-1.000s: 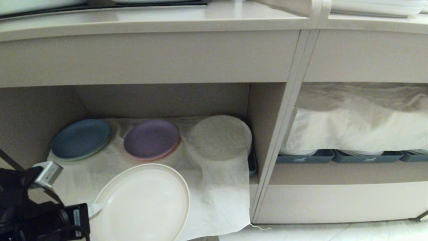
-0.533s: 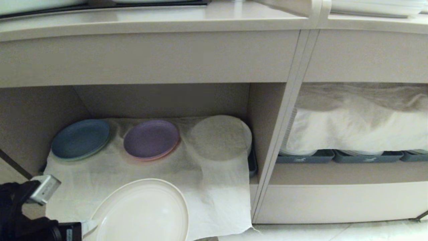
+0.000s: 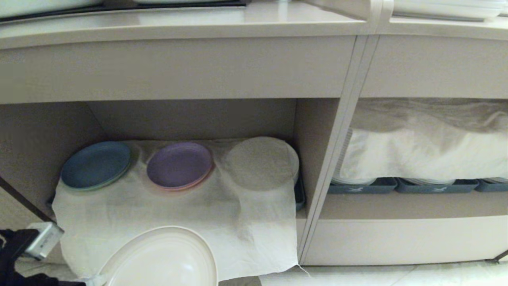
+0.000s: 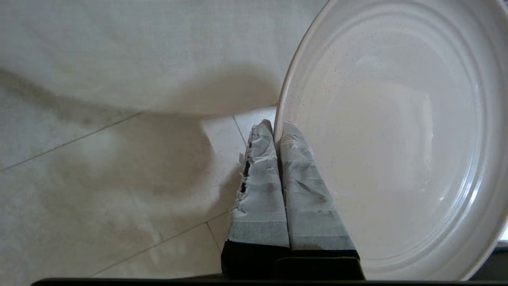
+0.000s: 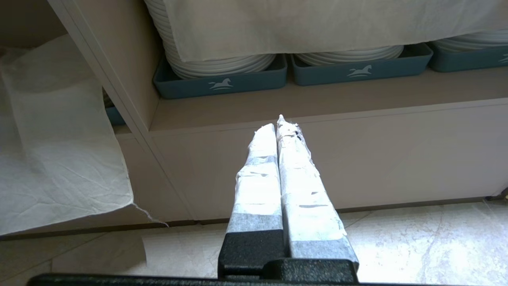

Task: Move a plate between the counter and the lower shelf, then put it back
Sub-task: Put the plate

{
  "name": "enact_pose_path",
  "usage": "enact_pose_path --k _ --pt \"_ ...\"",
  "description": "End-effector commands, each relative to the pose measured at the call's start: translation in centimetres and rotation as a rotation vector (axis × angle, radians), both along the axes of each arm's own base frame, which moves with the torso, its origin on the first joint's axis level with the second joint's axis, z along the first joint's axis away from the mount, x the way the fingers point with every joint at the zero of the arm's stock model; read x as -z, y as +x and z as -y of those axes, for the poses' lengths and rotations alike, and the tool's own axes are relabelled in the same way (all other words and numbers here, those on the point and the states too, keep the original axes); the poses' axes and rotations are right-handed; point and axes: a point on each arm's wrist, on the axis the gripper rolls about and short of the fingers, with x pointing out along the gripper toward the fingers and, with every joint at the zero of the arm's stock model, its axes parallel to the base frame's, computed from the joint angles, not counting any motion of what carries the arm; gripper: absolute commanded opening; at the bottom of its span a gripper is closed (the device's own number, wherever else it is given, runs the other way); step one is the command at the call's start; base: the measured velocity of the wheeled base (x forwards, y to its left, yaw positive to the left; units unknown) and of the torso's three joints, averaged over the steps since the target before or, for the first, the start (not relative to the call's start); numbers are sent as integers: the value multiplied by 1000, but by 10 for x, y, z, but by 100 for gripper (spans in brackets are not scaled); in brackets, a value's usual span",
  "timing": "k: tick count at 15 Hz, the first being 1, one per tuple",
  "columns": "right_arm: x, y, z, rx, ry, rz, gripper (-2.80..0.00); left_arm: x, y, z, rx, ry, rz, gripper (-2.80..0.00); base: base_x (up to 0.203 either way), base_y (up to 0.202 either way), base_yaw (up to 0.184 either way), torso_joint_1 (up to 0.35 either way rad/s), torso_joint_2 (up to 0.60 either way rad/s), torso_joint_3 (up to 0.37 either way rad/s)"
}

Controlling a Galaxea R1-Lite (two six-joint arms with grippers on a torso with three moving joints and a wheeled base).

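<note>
The left hand (image 4: 278, 129) is pinching the plate (image 4: 397, 139) by its rim, one taped finger inside the low upright wall and the other outside, the two pressed tight against it. From the head view the plate (image 3: 158, 258) sits at the very bottom of the picture, in front of the lower shelf (image 3: 190, 119) and out past its front edge, overlapping the crinkled white cloth (image 3: 238, 230) that drapes down over the shelf's lip; the left wrist view shows floor tiles (image 4: 99, 178) beneath the hand, so the plate is held in the air rather than resting on anything. Further back on the cloth lie a blue plate (image 3: 95, 165) and a purple plate (image 3: 179, 165) side by side, with a cloth-covered stack (image 3: 260, 163) just beside them against the bay's divider. The table (image 3: 178, 20) runs across the top of the head view, well above the plate. The right hand (image 5: 278, 127) hangs apart from all this — its taped fingers pressed together on nothing, pointing at the neighbouring bay where blue-grey trays (image 5: 222, 83) hold stacked white plates (image 5: 214, 63) under another cloth (image 5: 317, 24).
</note>
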Motion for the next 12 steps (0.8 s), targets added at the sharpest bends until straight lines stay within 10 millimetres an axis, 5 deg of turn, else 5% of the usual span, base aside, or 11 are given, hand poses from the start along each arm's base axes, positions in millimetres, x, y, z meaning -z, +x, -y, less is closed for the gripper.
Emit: enact_pose_path --k 1,12 --pt "0 0 0 0 0 0 -280 2 -10 -2 0 -5 -6 -280 0 0 0 0 0 0" --pt "0 0 0 0 0 0 -280 3 -32 -5 -28 -101 -53 -280 0 0 0 0 0 0"
